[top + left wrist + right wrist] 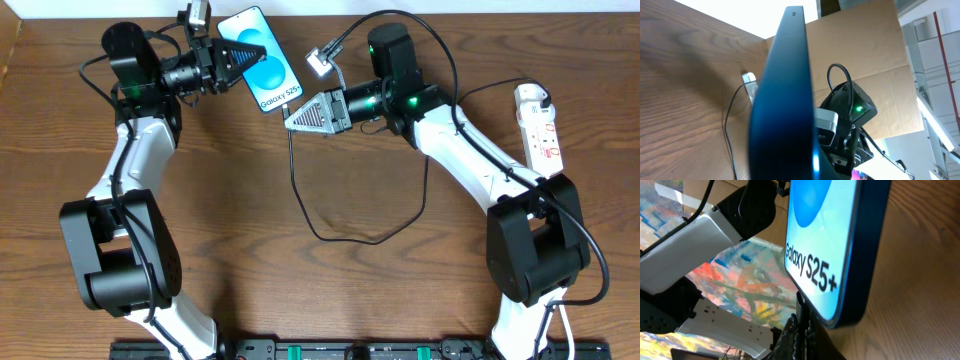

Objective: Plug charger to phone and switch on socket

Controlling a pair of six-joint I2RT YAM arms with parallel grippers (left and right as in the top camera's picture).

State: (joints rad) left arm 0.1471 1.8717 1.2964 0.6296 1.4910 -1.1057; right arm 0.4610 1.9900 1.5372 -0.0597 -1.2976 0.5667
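Gripping phone w/ left fingers

a slim phone with a black frame sits diagonally, its lit blue-cyan screen facing upward and showing the black words "galaxy s25+" near its lower short edge. the charger, a thin black cable, reaches up to that lower edge of the phone, then runs down and curls in a wide loop below and to the right of the phone. the socket, a narrow white strip with small red marks, lies well apart to the right of the phone.
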